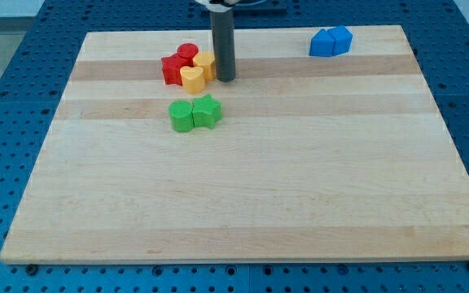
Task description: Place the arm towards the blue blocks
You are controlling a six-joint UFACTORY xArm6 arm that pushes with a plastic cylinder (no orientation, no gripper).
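Single view, high front, angled down (whole board (243, 203)).

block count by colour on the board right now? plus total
red blocks: 2
yellow blocks: 2
green blocks: 2
blue blocks: 2
Total: 8
My tip sits just to the view's right of the yellow pair, well to the view's left of the blue pair.

Board (243, 187): pale wood, banded grain, smooth matt.
Blocks, blue (331, 41), red (177, 64), yellow (197, 71), green (195, 113): matt, plastic-looking.
Rod (223, 41): dark grey, dull sheen.
Base (23, 89): blue, perforated.
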